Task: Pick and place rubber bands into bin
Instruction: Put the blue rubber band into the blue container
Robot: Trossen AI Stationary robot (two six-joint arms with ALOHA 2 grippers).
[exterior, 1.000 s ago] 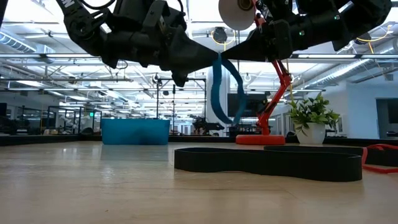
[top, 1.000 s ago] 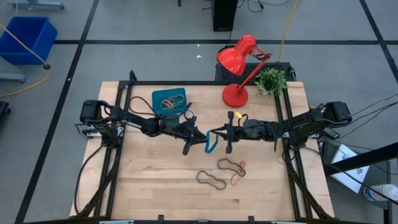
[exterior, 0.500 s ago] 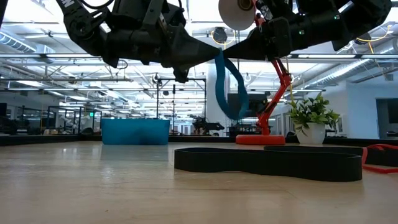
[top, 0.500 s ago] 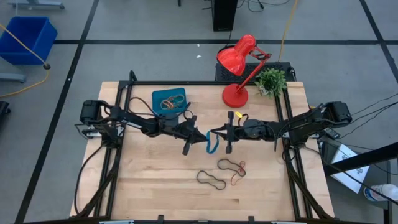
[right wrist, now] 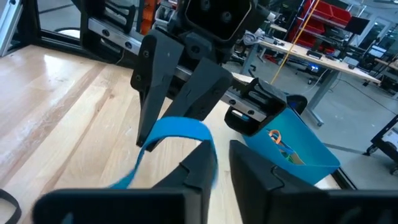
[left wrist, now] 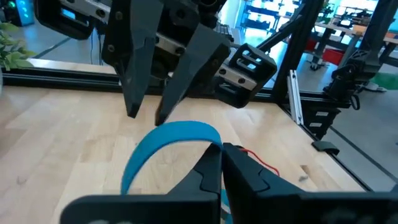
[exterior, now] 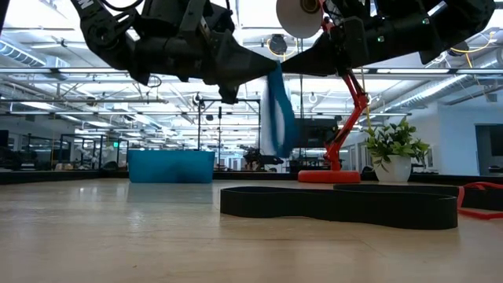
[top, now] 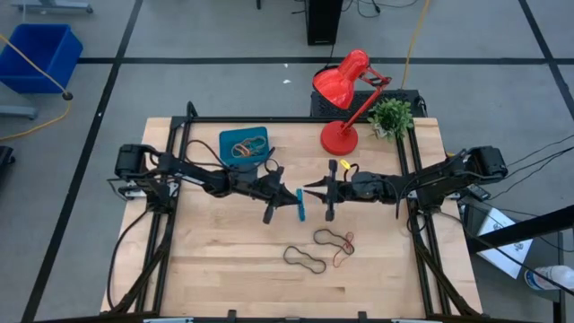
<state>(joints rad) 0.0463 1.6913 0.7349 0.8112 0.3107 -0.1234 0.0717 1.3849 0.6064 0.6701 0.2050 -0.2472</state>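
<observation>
A blue rubber band (top: 300, 208) hangs above the middle of the table, where my two grippers meet tip to tip. My left gripper (top: 292, 196) comes from the left and is shut on it, as the left wrist view (left wrist: 222, 163) shows. My right gripper (top: 310, 188) comes from the right, its fingers a little apart (right wrist: 222, 163) beside the band's top. The teal bin (top: 244, 144) stands at the far left with a few bands in it. Black and red bands (top: 334, 240) and a black band (top: 305, 259) lie flat on the table nearer the front. My left gripper pinches the blue band's upper part (left wrist: 210, 139) between its two fingers, coming level from the table's left. The band arches out past the fingertips and hangs slack below them (exterior: 277, 114), clear of the table. My right gripper: I cannot tell whether its fingers touch the band (right wrist: 211, 152).
A red lamp (top: 345, 99) and a small potted plant (top: 391, 115) stand at the table's far right. A bright blue crate (top: 38, 54) sits on the floor beyond the far left corner. Bare wood lies at the table's front left.
The blue band hung as a wide open loop between the two gripper tips. It now hangs as a narrower strip, drawn in toward my left gripper's side. Both arms have kept about where they were.
</observation>
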